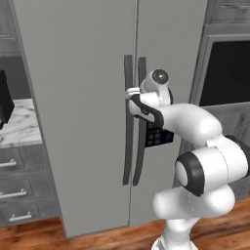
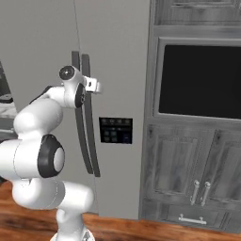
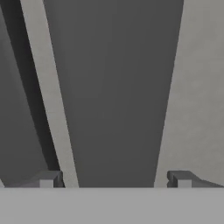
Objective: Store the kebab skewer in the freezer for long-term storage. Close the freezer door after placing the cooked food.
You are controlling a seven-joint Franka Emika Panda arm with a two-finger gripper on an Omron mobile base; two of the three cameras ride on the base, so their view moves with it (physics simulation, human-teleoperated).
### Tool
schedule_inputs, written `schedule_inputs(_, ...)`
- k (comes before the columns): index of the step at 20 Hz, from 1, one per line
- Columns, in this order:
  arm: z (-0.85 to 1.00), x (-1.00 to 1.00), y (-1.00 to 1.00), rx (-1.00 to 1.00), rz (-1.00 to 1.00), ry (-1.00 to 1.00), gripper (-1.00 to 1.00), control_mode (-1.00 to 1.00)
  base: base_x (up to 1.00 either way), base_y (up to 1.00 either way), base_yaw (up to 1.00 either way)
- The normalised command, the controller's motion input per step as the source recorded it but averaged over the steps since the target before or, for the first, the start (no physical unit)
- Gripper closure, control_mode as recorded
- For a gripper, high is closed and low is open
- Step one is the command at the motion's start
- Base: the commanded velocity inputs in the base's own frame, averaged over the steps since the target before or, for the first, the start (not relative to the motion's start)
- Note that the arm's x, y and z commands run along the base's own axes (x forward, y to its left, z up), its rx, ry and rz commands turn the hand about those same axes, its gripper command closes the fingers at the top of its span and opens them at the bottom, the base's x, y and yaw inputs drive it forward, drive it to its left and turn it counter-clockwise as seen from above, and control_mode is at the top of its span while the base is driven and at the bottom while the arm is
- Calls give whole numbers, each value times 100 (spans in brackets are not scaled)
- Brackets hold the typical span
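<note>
Reaching forward at about chest height on the tall grey fridge, the arm has its end effector (image 3: 113, 179) set against the freezer door's handle (image 2: 89, 122), the right-hand one of the two long dark vertical bars that flank the seam between the doors. In the hand view the two finger tips (image 3: 48, 178) stand spread wide, one on each side of a broad dark bar that runs up the middle of the picture, so the handle sits between them with nothing pinched yet; the placement looks meant for closing on the bar and pulling. The freezer door (image 2: 117, 84), the narrower one bearing the black control panel (image 2: 116, 130), lies flush with the wider door (image 1: 78, 107), so the freezer is shut. Judging by that, the step in hand is opening it, which must come before any food goes inside. The kebab skewer cannot be located from these views; a strip of marble tabletop (image 1: 19, 124) shows at the left edge of the left base view, but no skewer can be made out on it. To the right stands the dark built-in oven (image 2: 200, 80), well clear of the arm's reach.
</note>
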Motion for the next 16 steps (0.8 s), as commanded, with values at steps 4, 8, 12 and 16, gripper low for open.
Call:
schedule_inputs(4,0,43,-1,0,0,-17,-100,-100,0,0,0)
schedule_inputs(8,0,49,-13,0,1,-20,-100,-100,0,0,0)
schedule_inputs(12,0,43,-8,0,4,-25,-100,-100,0,0,0)
schedule_inputs(16,0,43,-9,0,3,-8,-100,-100,0,0,0)
